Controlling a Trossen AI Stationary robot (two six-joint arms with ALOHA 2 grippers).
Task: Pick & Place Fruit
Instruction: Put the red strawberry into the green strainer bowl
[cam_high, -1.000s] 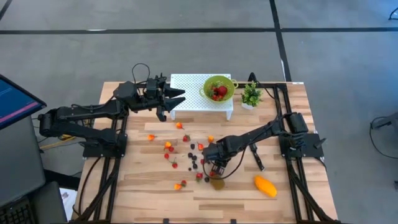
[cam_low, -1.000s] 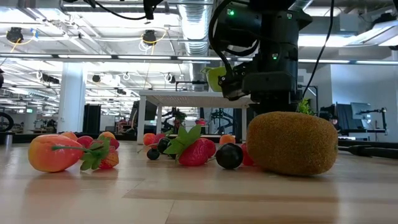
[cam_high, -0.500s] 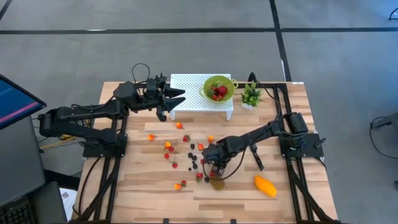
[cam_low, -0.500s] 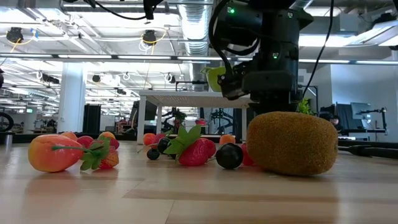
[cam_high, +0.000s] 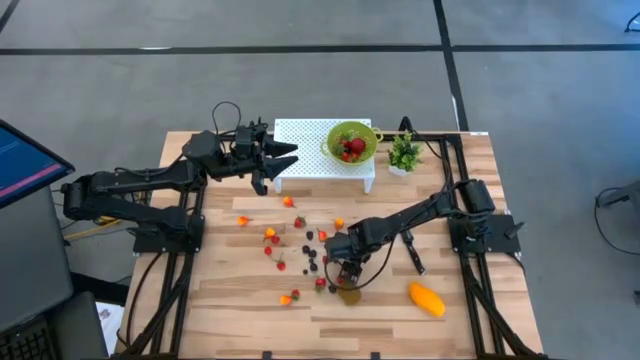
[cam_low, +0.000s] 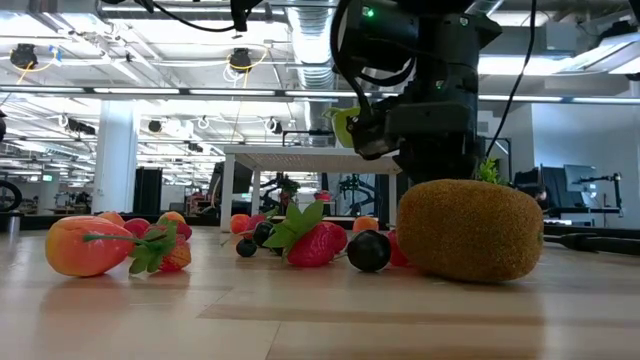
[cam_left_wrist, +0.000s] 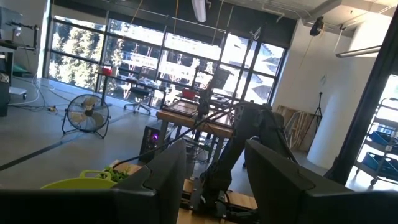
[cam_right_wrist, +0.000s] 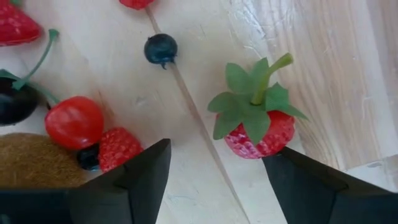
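Note:
Several small red, orange and dark fruit pieces (cam_high: 300, 250) lie scattered on the wooden table. A brown kiwi (cam_high: 349, 293) and an orange-yellow mango (cam_high: 427, 298) lie near the front edge. My right gripper (cam_high: 346, 270) hangs open, pointing down, just beyond the kiwi. In its wrist view a leafy strawberry (cam_right_wrist: 258, 134) lies on the wood ahead of the open fingers (cam_right_wrist: 140, 180), with a cherry (cam_right_wrist: 73, 121), a raspberry (cam_right_wrist: 118, 148) and the kiwi (cam_right_wrist: 31, 163) to one side. My left gripper (cam_high: 282, 155) waits open and raised beside the white stand (cam_high: 310, 135).
A green bowl (cam_high: 351, 142) holding strawberries sits on the white perforated stand at the back. A small potted plant (cam_high: 404, 153) stands to its right. A slim black knife (cam_high: 412, 250) lies right of my right gripper. Bare wood stretches along the front left.
My right gripper has stirred only slightly above the loose fruit beside the kiwi. No fruit has moved.

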